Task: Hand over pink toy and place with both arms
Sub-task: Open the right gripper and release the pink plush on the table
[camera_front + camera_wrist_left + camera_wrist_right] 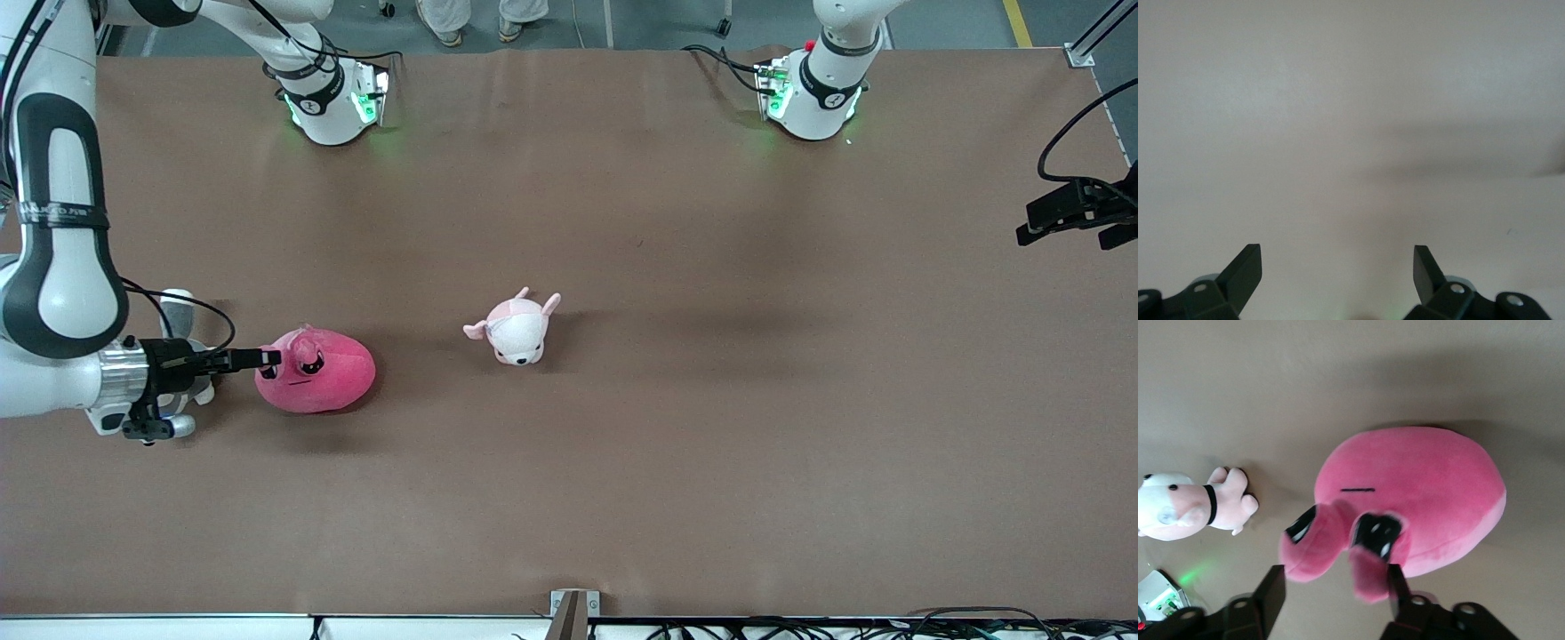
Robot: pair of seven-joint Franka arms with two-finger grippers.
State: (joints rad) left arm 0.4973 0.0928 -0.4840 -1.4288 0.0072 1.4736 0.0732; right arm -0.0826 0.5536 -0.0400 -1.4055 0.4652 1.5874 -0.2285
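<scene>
My right hand [267, 358] was at the pink toy [322, 373], fingers spread, no grip; left hand [1338, 273] wide, waiting. Next: back right hand away, leave toy on table.

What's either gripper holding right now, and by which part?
Nothing. The right gripper is open at the pink toy, fingers either side of its small flaps, the toy resting on the table. The left gripper is open and empty.

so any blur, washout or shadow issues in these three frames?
Front view: sharp and evenly lit, soft shadows under the pink toy and the small pale plush, green glow at both arm bases. Left wrist view: washed-out, hazy table, only a faint shadow band. Right wrist view: pink toy's near flaps and the right gripper are soft.
</scene>
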